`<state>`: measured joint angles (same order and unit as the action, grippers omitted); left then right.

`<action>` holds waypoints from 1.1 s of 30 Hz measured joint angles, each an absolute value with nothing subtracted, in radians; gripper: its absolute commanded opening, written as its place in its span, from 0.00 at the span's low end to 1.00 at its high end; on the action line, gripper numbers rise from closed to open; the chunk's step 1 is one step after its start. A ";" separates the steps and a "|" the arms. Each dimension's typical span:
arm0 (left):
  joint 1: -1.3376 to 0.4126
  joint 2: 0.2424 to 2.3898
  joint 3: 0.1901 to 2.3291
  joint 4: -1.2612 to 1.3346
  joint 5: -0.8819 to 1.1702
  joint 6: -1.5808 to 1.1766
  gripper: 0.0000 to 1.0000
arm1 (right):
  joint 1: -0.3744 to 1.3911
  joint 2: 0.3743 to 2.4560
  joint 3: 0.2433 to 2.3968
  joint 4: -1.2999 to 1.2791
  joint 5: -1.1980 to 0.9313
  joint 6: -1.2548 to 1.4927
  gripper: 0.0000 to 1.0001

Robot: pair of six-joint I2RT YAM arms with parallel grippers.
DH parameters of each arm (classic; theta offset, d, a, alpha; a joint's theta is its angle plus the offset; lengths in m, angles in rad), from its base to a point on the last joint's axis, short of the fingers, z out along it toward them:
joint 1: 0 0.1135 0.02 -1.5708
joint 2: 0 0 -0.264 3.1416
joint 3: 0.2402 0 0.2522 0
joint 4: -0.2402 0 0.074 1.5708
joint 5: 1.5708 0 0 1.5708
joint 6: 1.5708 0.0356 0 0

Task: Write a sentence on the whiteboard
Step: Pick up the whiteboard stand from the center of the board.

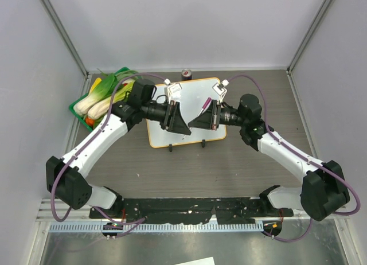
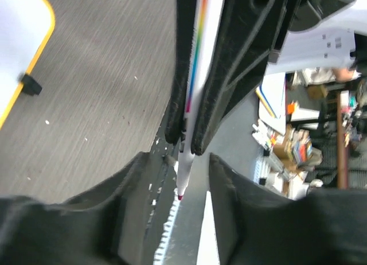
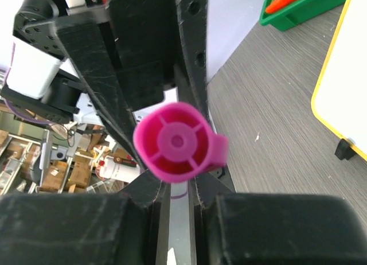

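Observation:
The whiteboard (image 1: 192,93), white with an orange-tan rim, lies at the table's middle back; its corner shows in the left wrist view (image 2: 17,41) and the right wrist view (image 3: 350,87). No sentence shows on its visible parts. Both grippers meet tip to tip above its near half. My right gripper (image 1: 191,124) (image 3: 178,190) is shut on a white marker (image 2: 198,76) with a rainbow stripe; its pink end (image 3: 175,141) (image 1: 205,106) points at the right wrist camera. My left gripper (image 1: 188,130) (image 2: 178,162) is open, its fingers either side of the marker's red tip (image 2: 180,195) without touching it.
A green basket (image 1: 77,107) of leeks and other vegetables stands at the back left, beside the left arm. A small dark can (image 1: 187,74) sits behind the board. Two black clips (image 1: 171,147) stick out from the board's near edge. Grey walls enclose the table.

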<state>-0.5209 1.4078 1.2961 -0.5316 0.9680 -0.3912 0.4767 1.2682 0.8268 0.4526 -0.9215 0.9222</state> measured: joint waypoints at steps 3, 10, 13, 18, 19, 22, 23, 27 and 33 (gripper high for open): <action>-0.519 1.388 1.269 -0.529 0.922 -0.395 0.72 | 0.485 1.264 0.834 0.378 -0.900 0.871 0.01; -0.517 1.283 1.103 -0.505 0.798 -0.443 0.76 | 0.489 1.220 0.865 0.173 -0.759 0.742 0.01; -0.517 1.248 1.047 -0.505 0.742 -0.462 0.76 | 0.489 1.209 0.866 0.120 -0.703 0.712 0.01; -0.517 1.216 1.015 -0.506 0.668 -0.468 0.75 | 0.489 1.208 0.866 0.054 -0.619 0.690 0.01; -0.517 1.213 1.015 -0.506 0.652 -0.468 0.76 | 0.489 1.208 0.866 0.043 -0.606 0.687 0.01; -0.517 1.210 1.015 -0.506 0.614 -0.468 0.75 | 0.489 1.208 0.866 0.021 -0.585 0.686 0.02; -0.517 1.210 1.015 -0.506 0.603 -0.468 0.75 | 0.489 1.208 0.866 0.019 -0.580 0.686 0.01; -0.519 1.214 1.028 -0.509 0.558 -0.466 0.75 | 0.489 1.208 0.866 0.015 -0.558 0.686 0.02; -0.548 1.215 1.050 -0.536 0.377 -0.473 0.75 | 0.482 1.197 0.866 -0.041 -0.490 0.678 0.01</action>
